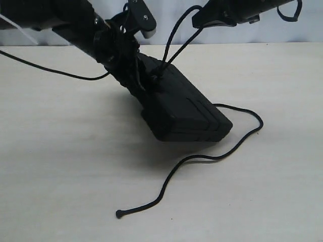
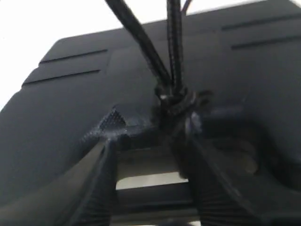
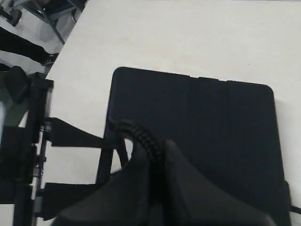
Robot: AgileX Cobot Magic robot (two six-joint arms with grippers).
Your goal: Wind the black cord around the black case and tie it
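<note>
The black case (image 1: 186, 111) stands tilted on the table, its far end raised and its near corner resting down. My left gripper (image 1: 132, 75) is part open at that raised handle end; in the left wrist view its fingers (image 2: 101, 179) straddle the handle slot. The black cord (image 1: 242, 141) is knotted (image 2: 175, 101) at the handle, and two strands rise from there to my right gripper (image 1: 202, 21), which is shut on them above the case (image 3: 211, 122). The braided cord (image 3: 146, 136) runs between its fingers. The loose end curves over the table to the knobbed tip (image 1: 119, 214).
A thin smooth robot cable (image 1: 50, 68) sags over the table at the left. The beige table (image 1: 60, 166) meets a pale wall along its far edge (image 1: 282, 43). In the right wrist view, the left arm's frame (image 3: 28, 155) shows beside the case.
</note>
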